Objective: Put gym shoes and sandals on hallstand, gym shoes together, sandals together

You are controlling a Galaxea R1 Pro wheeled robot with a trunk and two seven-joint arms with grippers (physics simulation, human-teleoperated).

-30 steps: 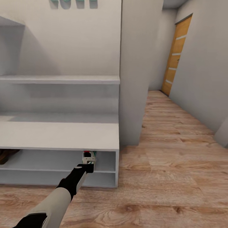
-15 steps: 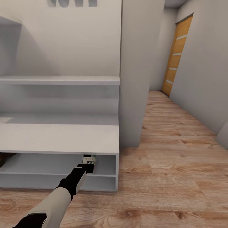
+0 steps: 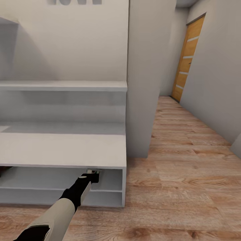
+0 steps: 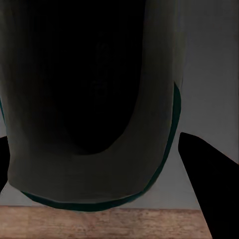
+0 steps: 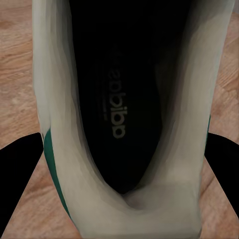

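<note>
The pale grey hallstand (image 3: 63,147) fills the left half of the head view. My left arm reaches into its upper low shelf at the right end. There my left gripper (image 3: 93,172) is shut on a white gym shoe (image 3: 91,171) that is mostly hidden under the bench top. Seen close up, that gym shoe (image 4: 89,174) has a green edge and lies between the black fingers (image 4: 209,189), with grey shelf behind it. My right gripper (image 5: 124,164) is shut on the other gym shoe (image 5: 64,124), held above the corridor floor (image 5: 15,74). A brown sandal shows in part at the shelf's far left end.
A grey wall pillar (image 3: 144,83) stands right beside the hallstand's right end. Open wood floor (image 3: 187,174) runs along the corridor to an orange door (image 3: 187,57) at the far right. Upper shelves (image 3: 63,85) jut out above the bench top.
The whole head view has shifted, so the camera moved: the bench top sits lower in the picture and covers more of the left shoe. My left arm keeps its place.
</note>
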